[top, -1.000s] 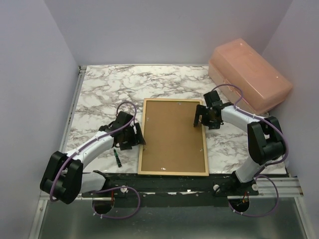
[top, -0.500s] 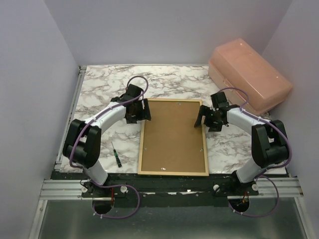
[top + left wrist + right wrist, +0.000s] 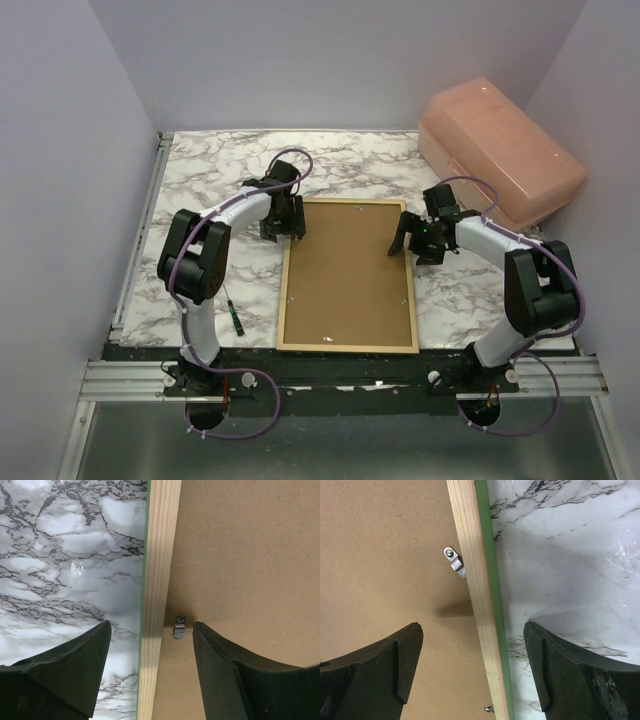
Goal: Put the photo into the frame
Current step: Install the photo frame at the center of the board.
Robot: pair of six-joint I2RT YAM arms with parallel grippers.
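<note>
On the marble table (image 3: 200,180), one pink box (image 3: 500,150) is set at 2 o'clock. One frame (image 3: 347,347) is laid face down at centre, with one board (image 3: 345,270) seated in it; the photo is not seen. The left gripper (image 3: 150,627) and right gripper (image 3: 472,628) are held open astride the 9 and 3 o'clock rails, each over a clip (image 3: 178,627), presumably to turn it. One screwdriver (image 3: 233,317) is seen at 8 o'clock.

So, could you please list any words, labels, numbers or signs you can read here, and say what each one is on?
None: no view shows any readable text. The board, the frame, the pink box, the clip and the table look unmarked. The screwdriver is too small to tell.
</note>
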